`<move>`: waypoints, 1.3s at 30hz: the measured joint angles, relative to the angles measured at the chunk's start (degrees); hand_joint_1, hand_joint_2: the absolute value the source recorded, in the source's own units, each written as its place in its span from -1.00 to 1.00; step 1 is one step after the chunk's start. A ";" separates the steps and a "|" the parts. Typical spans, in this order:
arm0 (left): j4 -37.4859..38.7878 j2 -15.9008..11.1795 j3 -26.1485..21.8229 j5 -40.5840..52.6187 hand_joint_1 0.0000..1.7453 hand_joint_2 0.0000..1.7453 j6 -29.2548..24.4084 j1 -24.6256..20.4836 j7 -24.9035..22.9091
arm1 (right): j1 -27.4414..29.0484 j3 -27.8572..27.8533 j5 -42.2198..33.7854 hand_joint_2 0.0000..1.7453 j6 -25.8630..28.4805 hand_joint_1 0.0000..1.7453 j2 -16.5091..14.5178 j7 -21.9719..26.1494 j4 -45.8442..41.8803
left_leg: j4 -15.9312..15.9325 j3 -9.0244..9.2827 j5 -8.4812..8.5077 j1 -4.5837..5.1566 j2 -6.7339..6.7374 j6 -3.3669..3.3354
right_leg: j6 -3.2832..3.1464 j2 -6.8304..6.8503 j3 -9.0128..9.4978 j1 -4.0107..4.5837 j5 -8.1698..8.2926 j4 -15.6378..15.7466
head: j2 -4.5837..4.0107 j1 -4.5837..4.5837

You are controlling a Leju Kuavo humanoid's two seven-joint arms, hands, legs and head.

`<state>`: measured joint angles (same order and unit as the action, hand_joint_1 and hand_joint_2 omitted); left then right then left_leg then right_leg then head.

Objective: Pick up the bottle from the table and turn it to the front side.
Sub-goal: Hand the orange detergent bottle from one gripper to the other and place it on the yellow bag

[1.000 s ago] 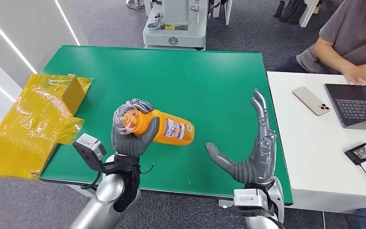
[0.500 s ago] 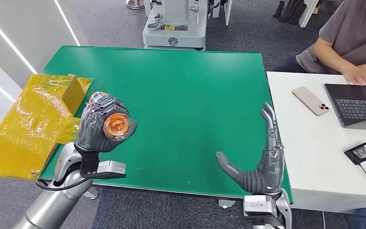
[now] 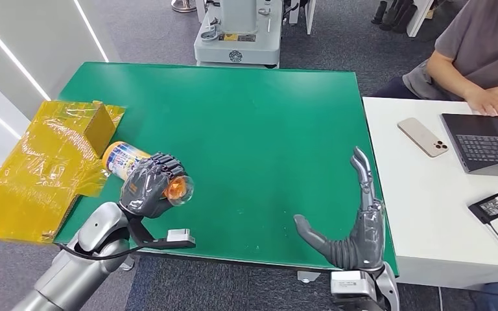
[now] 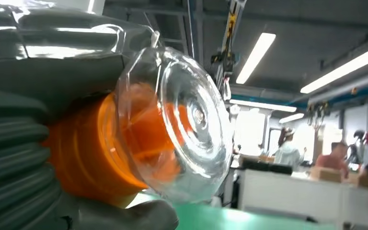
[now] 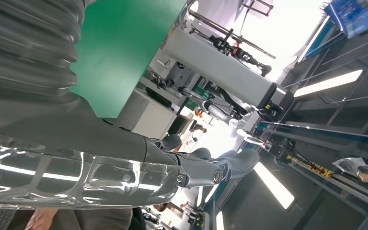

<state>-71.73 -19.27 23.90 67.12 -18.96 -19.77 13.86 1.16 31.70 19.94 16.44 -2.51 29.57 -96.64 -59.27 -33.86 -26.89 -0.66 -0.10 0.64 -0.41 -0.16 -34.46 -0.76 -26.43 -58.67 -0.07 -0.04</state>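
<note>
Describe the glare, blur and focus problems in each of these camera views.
Head view: sharp and evenly lit; the left robot hand holding the bottle and the open right robot hand read clearly. Left wrist view: the bottle's clear cap sits very close with bright highlights, and the room behind is soft and washed out. Right wrist view: ceiling lights blow out, and glare streaks the hand's shiny cover.
</note>
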 joint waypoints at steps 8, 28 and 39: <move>15.20 0.04 2.17 3.78 1.00 1.00 -0.90 -6.74 -2.96 | 0.36 -0.15 -0.07 1.00 -0.54 -1.00 0.01 0.00 -0.23 | 0.00 0.02 0.03 0.00 0.05 0.03 | -0.03 -0.04 0.00 0.01 0.02 -0.03 | 0.00 0.00; 44.04 6.43 4.47 4.55 1.00 1.00 -1.17 -18.91 -2.33 | -1.52 0.17 1.05 1.00 -1.85 -1.00 0.00 -1.44 -0.26 | -0.01 -0.02 0.03 0.00 0.03 0.04 | -0.02 -0.03 0.00 0.00 0.03 -0.03 | 0.00 0.00; 49.78 4.51 4.73 7.87 1.00 1.00 4.42 -23.25 -2.02 | -2.90 0.69 1.73 1.00 -2.51 -1.00 -0.03 -1.97 -0.79 | 0.00 -0.03 0.04 -0.02 0.04 0.05 | -0.05 -0.04 -0.01 0.01 0.04 -0.06 | 0.00 0.01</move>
<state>-21.94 -14.76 28.63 75.00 -14.54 -43.02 11.83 -1.74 32.39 21.67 13.93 -2.55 27.61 -97.43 -59.27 -33.89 -26.85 -0.68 -0.06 0.69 -0.46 -0.20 -34.47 -0.75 -26.39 -58.73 -0.07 -0.03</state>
